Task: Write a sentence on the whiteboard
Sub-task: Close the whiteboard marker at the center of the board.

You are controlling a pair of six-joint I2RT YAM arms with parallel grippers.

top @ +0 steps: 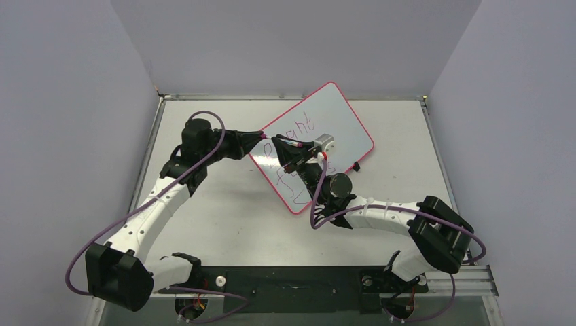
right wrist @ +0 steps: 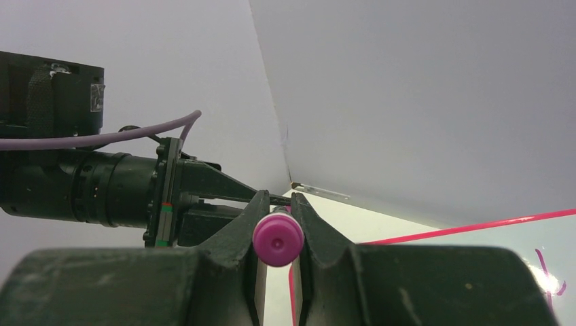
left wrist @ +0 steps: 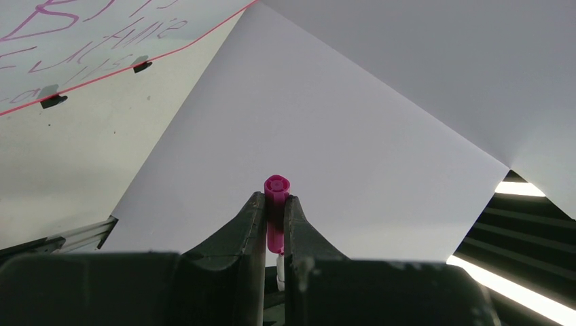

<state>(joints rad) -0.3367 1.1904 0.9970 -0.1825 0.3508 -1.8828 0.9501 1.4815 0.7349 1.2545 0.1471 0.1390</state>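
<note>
The whiteboard [top: 343,119] lies tilted at the back middle of the table, with a pink-red frame. The sentence [top: 303,126] runs across it in magenta lines; parts also show in the left wrist view [left wrist: 102,34]. A magenta-and-white marker [top: 285,144] hangs above the board's left part, held between both grippers. My left gripper [top: 266,138] is shut on its magenta cap end [left wrist: 276,197]. My right gripper [top: 295,153] is shut on its other end, the round magenta butt [right wrist: 278,236]. I cannot tell whether the cap is fully seated.
Small black clips [left wrist: 53,100] sit on the board's edge. The board's red frame [right wrist: 475,223] crosses the right wrist view. Grey enclosure walls [top: 285,41] stand at the back and on both sides. The left arm [right wrist: 81,183] fills the left of the right wrist view.
</note>
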